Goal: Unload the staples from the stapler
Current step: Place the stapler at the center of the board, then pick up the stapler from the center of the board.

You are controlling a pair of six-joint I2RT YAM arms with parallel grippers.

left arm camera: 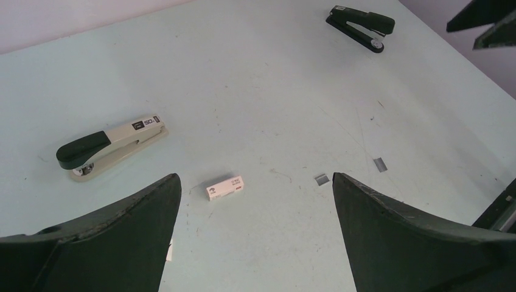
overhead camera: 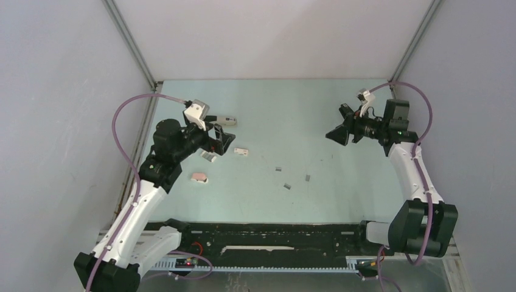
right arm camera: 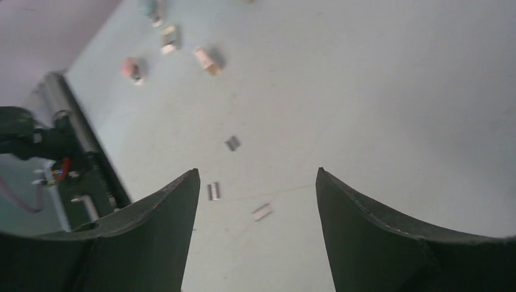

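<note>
A slim black stapler with a silver fitting at one end (left arm camera: 359, 25) rests on the pale green table (left arm camera: 255, 85), well beyond a small white staple box (left arm camera: 224, 187), towards the right arm. Short grey staple strips (left arm camera: 321, 179) lie loose just right of the box, but the unloading is not yet done. The left pincer (left arm camera: 255, 176) hovers above the box, spread fully wide and empty. The right pincer (right arm camera: 257, 171), raised well right of the box, is also parted and holds nothing.
</note>
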